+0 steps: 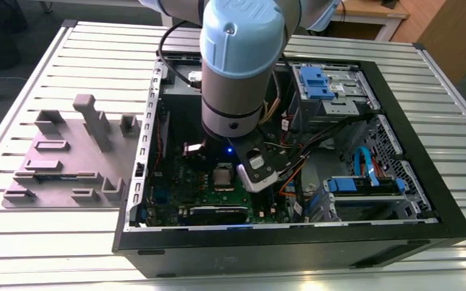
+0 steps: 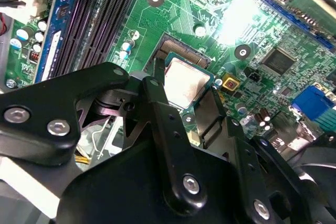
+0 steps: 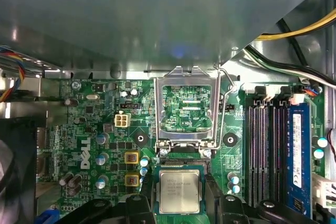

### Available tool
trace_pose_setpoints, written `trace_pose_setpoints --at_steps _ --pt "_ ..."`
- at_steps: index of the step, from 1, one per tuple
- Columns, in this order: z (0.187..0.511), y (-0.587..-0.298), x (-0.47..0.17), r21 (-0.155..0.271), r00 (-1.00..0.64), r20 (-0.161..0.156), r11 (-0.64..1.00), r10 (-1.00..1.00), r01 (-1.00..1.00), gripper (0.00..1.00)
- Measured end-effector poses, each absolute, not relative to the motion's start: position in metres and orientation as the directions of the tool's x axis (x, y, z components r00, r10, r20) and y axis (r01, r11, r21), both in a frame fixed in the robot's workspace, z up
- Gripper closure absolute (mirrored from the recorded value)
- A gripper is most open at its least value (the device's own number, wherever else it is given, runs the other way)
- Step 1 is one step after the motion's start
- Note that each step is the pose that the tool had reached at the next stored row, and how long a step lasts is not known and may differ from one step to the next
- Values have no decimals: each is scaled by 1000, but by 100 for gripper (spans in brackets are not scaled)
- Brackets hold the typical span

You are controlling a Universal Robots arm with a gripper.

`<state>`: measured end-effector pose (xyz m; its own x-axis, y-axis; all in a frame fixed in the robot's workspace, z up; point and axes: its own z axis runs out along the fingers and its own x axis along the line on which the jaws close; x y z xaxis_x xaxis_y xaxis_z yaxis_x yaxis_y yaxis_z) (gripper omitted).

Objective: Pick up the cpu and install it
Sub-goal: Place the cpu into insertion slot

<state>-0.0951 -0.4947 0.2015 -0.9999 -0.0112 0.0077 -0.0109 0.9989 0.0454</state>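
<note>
The cpu (image 3: 179, 191), pale metal top upward with a thin green rim, lies level over the dark socket (image 3: 178, 162); a strip of the socket's contacts shows beyond one edge of the chip in both wrist views. The gripper (image 3: 179, 204) is closed to the chip's width. Its two black fingers (image 3: 139, 207) stand against opposite edges of the cpu, with the chip between them and nothing else in their hold. In the second wrist view the cpu (image 2: 184, 80) appears at the end of the gripper (image 2: 185, 85), one finger (image 2: 157, 98) running along the chip's side.

Just beyond the socket the metal load frame (image 3: 160, 108) stands swung open, and green board shows through its window; a thin wire lever (image 3: 227, 85) rises beside it. The whole sits on the green motherboard (image 3: 89, 129), with the dark memory slots (image 3: 262, 150) and a blue module (image 3: 297, 156) to one side of the socket.

In the exterior view the arm (image 1: 237, 66) reaches down into the open computer case (image 1: 427, 230), which lies on a slatted metal table (image 1: 55, 254). A grey parts fixture (image 1: 63, 157) rests on the table just beside the case, on the exterior view's left
</note>
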Motion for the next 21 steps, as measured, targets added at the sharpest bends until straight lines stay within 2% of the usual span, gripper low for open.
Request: trace_pose_setpoints --at_steps 21 --pt "195 -495 -95 45 -1000 3 999 -12 -12 53"
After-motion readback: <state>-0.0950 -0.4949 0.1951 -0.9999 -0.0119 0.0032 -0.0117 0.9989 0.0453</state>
